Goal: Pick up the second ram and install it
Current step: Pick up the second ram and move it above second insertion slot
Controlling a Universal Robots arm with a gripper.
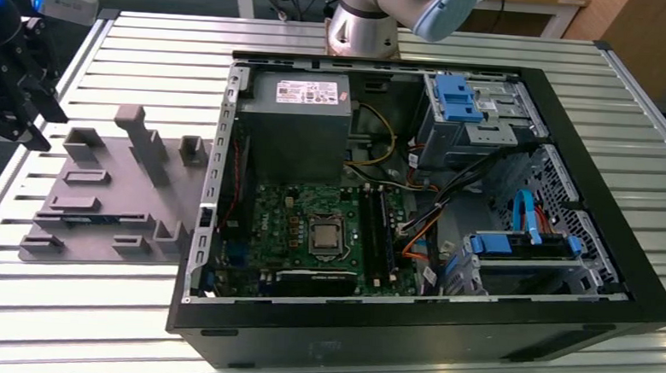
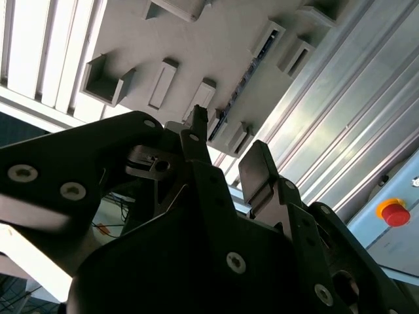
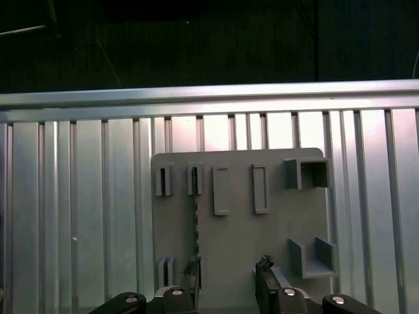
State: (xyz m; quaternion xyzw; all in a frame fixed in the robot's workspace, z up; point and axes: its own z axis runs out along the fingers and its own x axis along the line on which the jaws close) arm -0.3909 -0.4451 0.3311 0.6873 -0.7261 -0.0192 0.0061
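Observation:
The second ram (image 3: 196, 226) stands on edge in a slot of the grey holder plate (image 3: 239, 235), seen as a thin toothed strip. In the second wrist view the ram (image 2: 241, 82) is a dark strip with small chips. It shows as a thin dark line (image 1: 94, 219) in the exterior view. My gripper (image 3: 229, 278) hovers above the plate, open, its two black fingertips (image 3: 264, 269) apart with nothing between them. The ram lines up with one fingertip, not the gap. The gripper (image 1: 19, 93) hangs at the exterior view's far left, above the table edge.
An open computer case (image 1: 602, 277) lies on the slatted metal table (image 1: 75, 327), with the motherboard (image 1: 296, 236), memory slots (image 1: 373, 231), power supply (image 1: 295, 116) and blue-tabbed drive cages inside. The holder plate carries several raised grey blocks (image 1: 141, 138). A red button (image 2: 395, 212) sits beyond the table.

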